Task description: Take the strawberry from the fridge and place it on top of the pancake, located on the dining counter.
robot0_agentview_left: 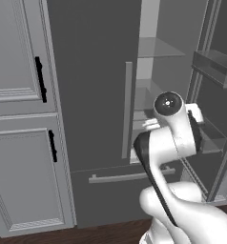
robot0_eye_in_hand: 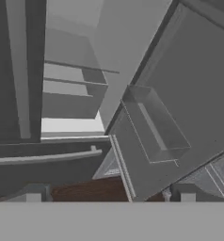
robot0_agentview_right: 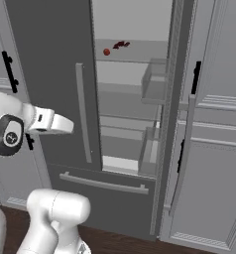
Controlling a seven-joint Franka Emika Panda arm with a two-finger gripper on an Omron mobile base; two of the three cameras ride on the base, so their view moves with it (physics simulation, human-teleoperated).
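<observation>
The fridge (robot0_agentview_right: 45, 74) stands before me with its left door closed and its right door (robot0_agentview_right: 182, 74) swung open. On a high glass shelf inside lies the tiny red strawberry (robot0_agentview_right: 106, 51), with some dark red bits just to its right. My gripper (robot0_eye_in_hand: 109, 195) is open with nothing between its fingers. It hangs low in front of the fridge, well below the strawberry's shelf, and looks at the lower shelves and the open door. My white hand (robot0_agentview_right: 60, 123) shows in front of the closed left door. The pancake and the dining counter are out of view.
Clear door bins (robot0_eye_in_hand: 156, 122) jut from the open door's inner side. A bar handle (robot0_agentview_right: 102, 183) runs across the freezer drawer below. Light grey cabinets with black handles flank the fridge on the left (robot0_agentview_left: 20, 71) and right (robot0_agentview_right: 219, 99). Dark wood floor (robot0_agentview_left: 101, 233) lies below.
</observation>
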